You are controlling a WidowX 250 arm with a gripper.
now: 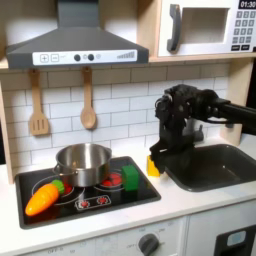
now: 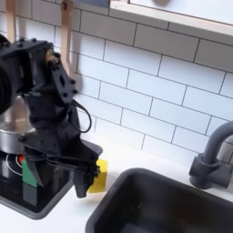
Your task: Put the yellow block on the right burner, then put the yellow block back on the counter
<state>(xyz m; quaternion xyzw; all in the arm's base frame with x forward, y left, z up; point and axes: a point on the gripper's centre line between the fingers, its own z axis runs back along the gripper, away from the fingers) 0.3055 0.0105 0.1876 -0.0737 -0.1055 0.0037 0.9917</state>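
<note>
Block (image 1: 152, 166) sat on the counter (image 1: 190, 205), in the narrow strip between the hob's right edge and the sink's left rim, as both exterior views showed. In the second exterior view the block (image 2: 97, 174) lay just right of the hob (image 2: 41, 191) corner and just left of the sink (image 2: 173, 205), its lower face on the worktop.

Going left to right in the first exterior view: a carrot (image 1: 43, 196) lay at the hob's front left, a pot (image 1: 83, 163) stood on the left burner, a green block (image 1: 130, 178) sat at the right burner's edge, then came the yellow block, then the sink.

The gripper (image 1: 158, 150) hung beside the block, pointing down, with fingers open. In the second exterior view the gripper (image 2: 86, 178) stood against the block's left side, 1 finger tip low by the counter. The jaws had not closed on the block.

The relation that mattered: the right burner lay to the block's left in the first exterior view, a short way off. The block looked roughly cubic, so no long axis governed the grasp. I judged the room tight: the green block crowded the burner, the pot stood just beyond, and the sink's drop lay on the other side.
</note>
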